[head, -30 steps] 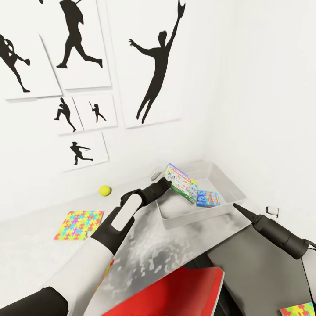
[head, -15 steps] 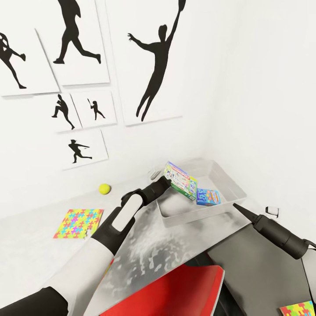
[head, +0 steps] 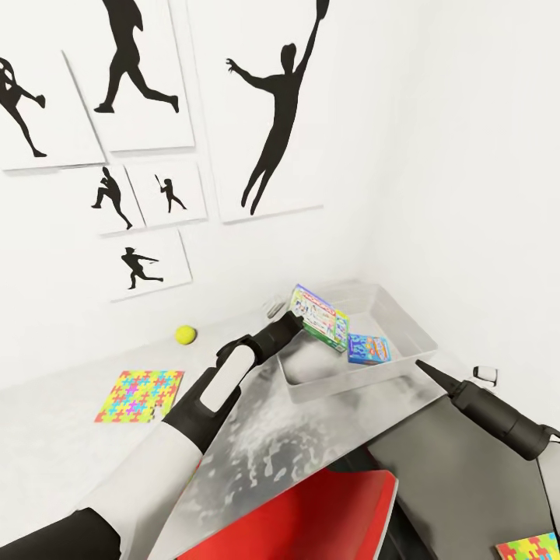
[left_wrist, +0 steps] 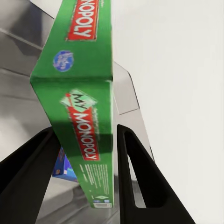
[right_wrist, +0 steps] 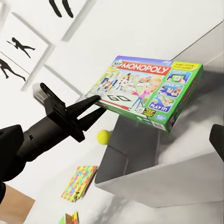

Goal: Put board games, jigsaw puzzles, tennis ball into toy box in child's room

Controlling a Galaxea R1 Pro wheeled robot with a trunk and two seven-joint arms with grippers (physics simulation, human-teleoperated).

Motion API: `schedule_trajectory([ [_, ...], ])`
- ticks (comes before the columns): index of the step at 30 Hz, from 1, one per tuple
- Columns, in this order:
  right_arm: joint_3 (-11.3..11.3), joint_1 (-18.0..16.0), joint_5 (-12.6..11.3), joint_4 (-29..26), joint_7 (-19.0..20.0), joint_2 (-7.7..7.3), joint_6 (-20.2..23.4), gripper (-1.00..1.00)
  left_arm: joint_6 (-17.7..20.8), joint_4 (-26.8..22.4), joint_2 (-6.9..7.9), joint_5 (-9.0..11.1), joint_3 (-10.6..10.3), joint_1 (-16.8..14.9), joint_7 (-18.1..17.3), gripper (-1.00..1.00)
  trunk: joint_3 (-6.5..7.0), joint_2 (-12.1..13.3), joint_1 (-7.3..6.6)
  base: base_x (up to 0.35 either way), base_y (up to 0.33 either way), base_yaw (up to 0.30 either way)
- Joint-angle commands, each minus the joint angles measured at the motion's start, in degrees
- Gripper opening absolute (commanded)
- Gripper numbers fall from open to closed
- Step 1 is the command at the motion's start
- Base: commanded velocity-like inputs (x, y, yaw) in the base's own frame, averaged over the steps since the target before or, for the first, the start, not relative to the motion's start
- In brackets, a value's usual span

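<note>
My left gripper is shut on the green and white Monopoly board game, holding it tilted above the toy box on the table. In the left wrist view its fingers clamp the Monopoly box's green edge. A mostly blue board game lies inside the toy box. The tennis ball rests by the wall, and a jigsaw puzzle lies flat left of my arm. My right gripper hovers open near the toy box's front right corner, holding nothing.
Silhouette posters hang on the white wall behind the table. A red seat and a dark grey surface sit close in front of me. Another jigsaw sheet lies at the lower right. The toy box stands in the room's corner.
The view has shifted slightly. My left gripper and the Monopoly box have stayed in about the same place over the toy box. The right gripper has drifted slightly right.
</note>
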Motion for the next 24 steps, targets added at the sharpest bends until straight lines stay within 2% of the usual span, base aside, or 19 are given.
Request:
schedule_trajectory([
  [1, -0.1, 0.0, -0.2, 0.0, 0.3, -0.01, 0.4, 1.00, 0.1, -0.1, 0.00, 0.6, 0.0, 0.0, 0.5, -1.00, -0.07, -0.1, 0.01, 0.000, 0.000, 0.000],
  [7, -1.0, 0.0, -0.1, 0.0, 0.6, -0.01, 1.3, 1.00, 0.1, -0.1, 0.00, 0.6, 0.0, 0.0, 0.5, -1.00, -0.14, -0.1, 0.01, 0.000, 0.000, 0.000],
  [16, -2.8, 0.0, -0.2, -2.1, 0.6, 0.00, 9.3, 1.00, 0.1, -0.6, 0.00, 0.6, 0.0, 0.0, 0.5, -1.00, -0.89, -0.1, 0.01, 0.000, 0.000, 0.000],
  [24, -4.6, 0.0, -0.2, -2.6, 0.6, -0.01, 11.3, 1.00, 0.1, -1.2, 0.00, 0.6, -0.1, 0.0, 0.5, -1.00, -1.63, -0.1, 0.01, 0.000, 0.000, 0.000],
])
